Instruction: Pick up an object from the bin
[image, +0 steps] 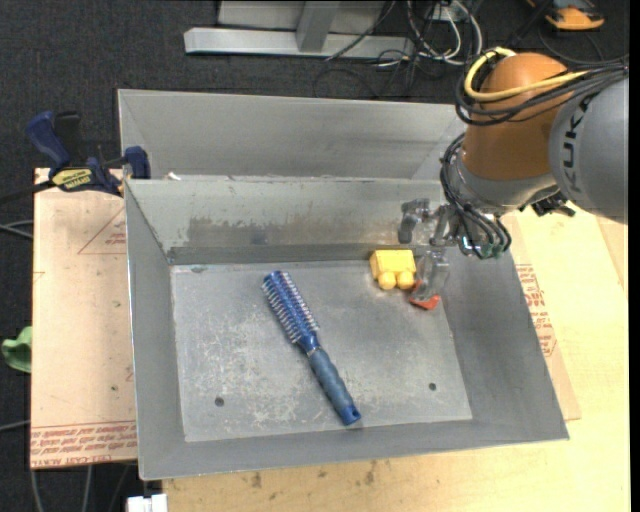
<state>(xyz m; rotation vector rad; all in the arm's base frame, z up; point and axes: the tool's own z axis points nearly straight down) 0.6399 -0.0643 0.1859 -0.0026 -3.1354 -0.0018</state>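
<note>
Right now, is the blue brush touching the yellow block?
Apart. The camera view shows a plain stretch of bare bin floor between the brush and the yellow block.

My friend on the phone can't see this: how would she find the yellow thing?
Look in the grey metal bin, at the back right of its floor, beside the tool. The yellow block lies there, small and chunky, unlike the long blue hairbrush in the middle.

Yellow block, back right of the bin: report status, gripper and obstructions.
Gripper low at yellow block's right edge. Small red piece right by it. Blue hairbrush apart at centre of bin, not in the way.
</note>
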